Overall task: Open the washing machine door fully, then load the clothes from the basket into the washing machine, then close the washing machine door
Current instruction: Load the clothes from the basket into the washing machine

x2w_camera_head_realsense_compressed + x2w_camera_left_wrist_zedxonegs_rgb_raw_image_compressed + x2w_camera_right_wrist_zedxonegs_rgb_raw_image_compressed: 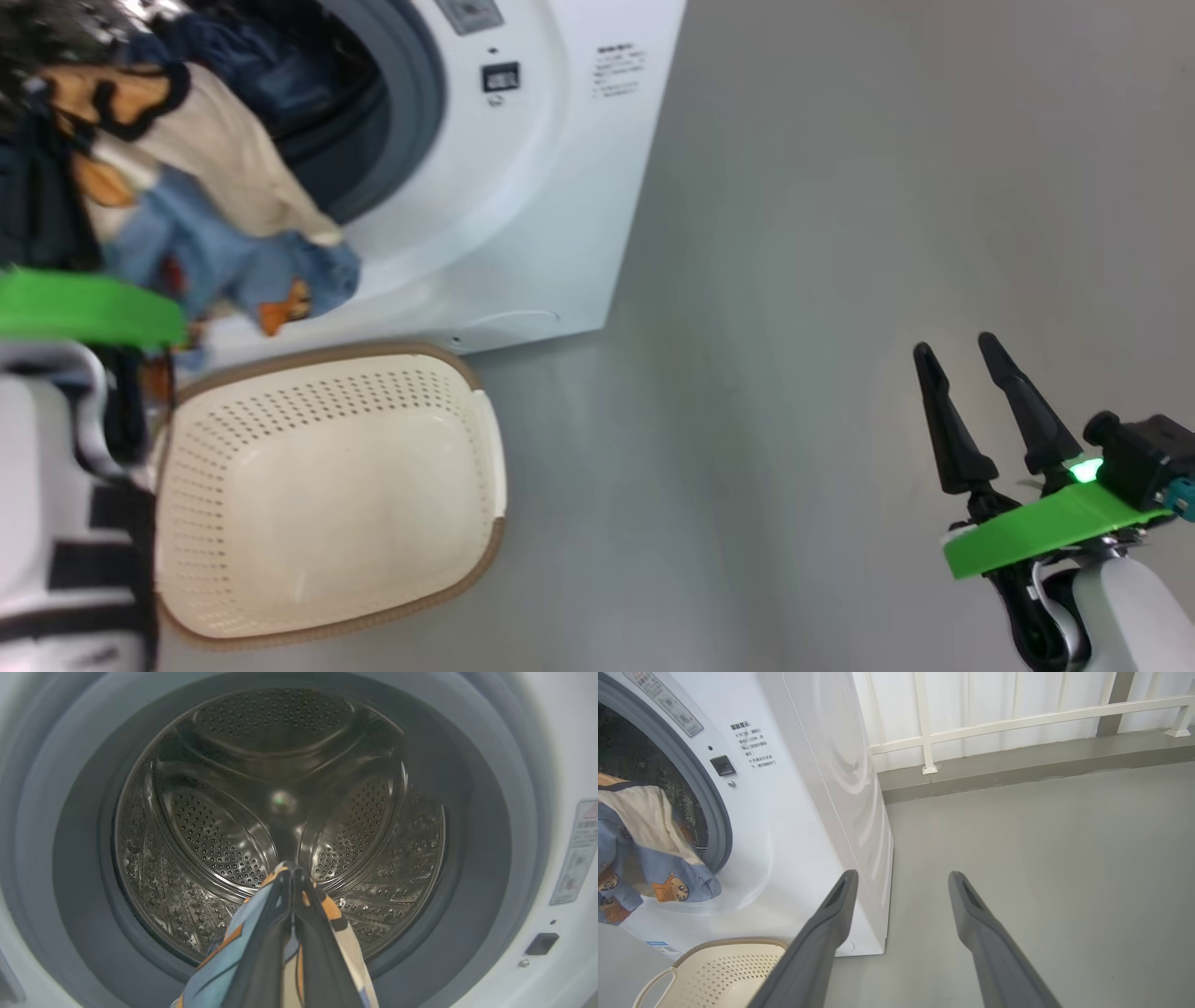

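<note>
Head view: the washing machine (523, 187) stands with its round mouth open. The clothes (215, 187), a bundle of cream and light blue cloth with orange figures, hang before the lower edge of that mouth and trail down over the machine's white front. The basket (327, 504) sits on the floor (840, 280) just before the machine's foot, with nothing lying in it. The right gripper (954, 343) hovers well off to the machine's right, over bare floor, fingers spread and carrying nothing

Left wrist view: the left gripper (292, 872) is clenched on the clothes, with cloth pinched between its fingers and spilling out below on either side. It points straight at the middle of the machine's steel drum (224, 835) from just outside the grey gasket (486, 826). A dark blue garment already lies low in the drum, mostly hidden behind the held cloth

Right wrist view: the right gripper's two fingers stand wide apart, aimed past the machine's right front corner. The clothes dangle at the lower edge of the machine's mouth, above the basket by the machine's foot. A white railing (1017, 723) runs behind the machine

Judging from this, loading is the step in hand, with dark blue clothing already inside and what looks like the last of the load lifted. The next move calls for carrying the left gripper forward past the gasket, deep enough that the hanging ends clear the lip and drop inside the drum before the fingers let go. Cloth left across the gasket would get in the way of shutting the washing machine door, which is the step to come
</note>
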### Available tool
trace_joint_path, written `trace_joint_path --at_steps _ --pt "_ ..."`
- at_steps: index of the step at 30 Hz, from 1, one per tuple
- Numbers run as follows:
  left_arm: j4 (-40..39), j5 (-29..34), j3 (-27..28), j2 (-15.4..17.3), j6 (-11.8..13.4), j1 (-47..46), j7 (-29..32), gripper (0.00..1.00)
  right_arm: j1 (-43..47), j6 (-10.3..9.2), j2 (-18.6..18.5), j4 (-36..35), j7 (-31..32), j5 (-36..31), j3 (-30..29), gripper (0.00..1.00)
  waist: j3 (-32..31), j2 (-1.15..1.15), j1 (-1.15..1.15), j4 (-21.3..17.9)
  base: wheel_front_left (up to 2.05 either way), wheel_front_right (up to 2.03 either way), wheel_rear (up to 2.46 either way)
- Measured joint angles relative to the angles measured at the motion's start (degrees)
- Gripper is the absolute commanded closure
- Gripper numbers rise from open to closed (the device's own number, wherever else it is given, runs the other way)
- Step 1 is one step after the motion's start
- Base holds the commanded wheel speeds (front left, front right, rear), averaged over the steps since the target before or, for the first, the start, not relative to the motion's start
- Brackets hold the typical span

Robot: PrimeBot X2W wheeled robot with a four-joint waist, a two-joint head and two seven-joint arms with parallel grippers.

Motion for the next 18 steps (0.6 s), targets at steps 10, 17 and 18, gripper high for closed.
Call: trace_joint_path --at_steps 10,17,18 --pt "18.2 2.6 2.0 2.6 0.1 -13.9 0.0 1.0 -2.5 0.0 1.2 0.0 0.0 0.5 2.2 0.0 4.1 0.0 0.0 -3.8 0.0 0.0 0.0" --pt "29.7 4.0 2.4 4.9 0.9 -20.4 0.0 1.0 -4.1 0.0 1.8 -0.4 0.0 1.1 4.1 0.0 6.3 0.0 0.0 -6.5 0.0 0.0 0.0" --pt "30.9 4.3 2.4 5.4 1.1 -21.5 0.0 1.0 -4.1 0.0 1.9 -0.5 0.0 1.1 4.4 0.0 6.6 0.0 0.0 -6.8 0.0 0.0 0.0"
